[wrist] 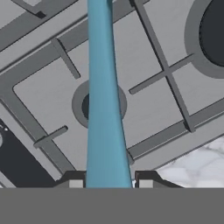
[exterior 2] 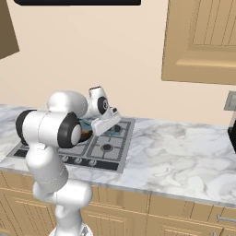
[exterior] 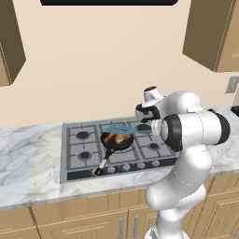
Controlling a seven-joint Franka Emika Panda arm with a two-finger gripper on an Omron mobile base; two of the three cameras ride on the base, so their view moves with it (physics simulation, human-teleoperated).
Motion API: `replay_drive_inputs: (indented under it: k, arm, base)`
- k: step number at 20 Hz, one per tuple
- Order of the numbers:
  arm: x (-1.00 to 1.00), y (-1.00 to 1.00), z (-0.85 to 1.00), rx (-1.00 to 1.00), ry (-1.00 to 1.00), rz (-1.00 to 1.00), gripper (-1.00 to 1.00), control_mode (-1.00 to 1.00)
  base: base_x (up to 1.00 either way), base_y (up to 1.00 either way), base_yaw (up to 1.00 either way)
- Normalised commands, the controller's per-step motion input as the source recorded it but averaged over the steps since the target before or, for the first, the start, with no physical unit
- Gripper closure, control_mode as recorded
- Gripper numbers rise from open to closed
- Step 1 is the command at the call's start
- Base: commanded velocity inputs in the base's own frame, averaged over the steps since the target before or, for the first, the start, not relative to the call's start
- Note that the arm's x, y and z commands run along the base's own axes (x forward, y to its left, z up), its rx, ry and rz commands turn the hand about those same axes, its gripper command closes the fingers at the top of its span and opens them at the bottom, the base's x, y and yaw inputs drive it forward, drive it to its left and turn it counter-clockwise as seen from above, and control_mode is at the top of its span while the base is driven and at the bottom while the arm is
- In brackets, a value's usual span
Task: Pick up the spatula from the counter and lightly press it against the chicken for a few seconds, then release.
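Fingers (wrist: 75, 183) clamping spatula (wrist: 104, 109) (blue), held over chicken (exterior: 120, 138)

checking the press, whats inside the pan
Browned chicken lies in the black pan on the stove. The teal spatula hangs over its far side, so whether the two touch is hidden.

- Finding: a domestic kitchen, rendered.
- Centre of the left base view: a grey gas cooktop (exterior: 79, 145) with iron grates and a row of knobs along its front edge, set into a marble counter (exterior: 28, 158).
- On the grates: a black frying pan (exterior: 115, 141).
- Lower edge: wooden base cabinets (exterior: 70, 217) with metal handles.
- Upper corners: 2 wooden wall cabinets (exterior: 212, 35).
- Top edge, above the cooktop: the dark underside of a range hood (exterior: 109, 2).
- Right edge: an outlet plate (exterior: 232, 85) on the beige wall.
- Hand view, centre: a round burner (wrist: 78, 105) under grate bars.
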Motion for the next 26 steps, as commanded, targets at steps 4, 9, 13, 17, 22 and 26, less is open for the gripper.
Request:
replay_drive_inputs:
  k: [4, 9, 13, 17, 22, 26]
  arm:
    - [0.01, 0.0, -0.11, 0.0, 0.0, 0.0, 1.0, -1.0]
    - [0.0, 0.0, -0.12, -0.02, 0.0, 0.0, 1.0, -1.0]
    - [0.0, 0.0, -0.13, -0.03, 0.01, 0.0, 1.0, -1.0]
    - [0.0, 0.01, -0.13, -0.03, 0.04, 0.0, 1.0, -1.0]
    - [0.0, 0.0, -0.03, -0.02, 0.02, 0.0, 1.0, -1.0]
    - [0.0, 0.0, 0.0, 0.0, 0.0, 0.0, 1.0, -1.0]
  base:
    - [0.0, 0.0, 0.0]
    - [0.0, 0.0, 0.0]
    - [0.0, 0.0, 0.0]
    - [0.0, 0.0, 0.0]
    - [0.0, 0.0, 0.0]
    - [0.0, 0.0, 0.0]
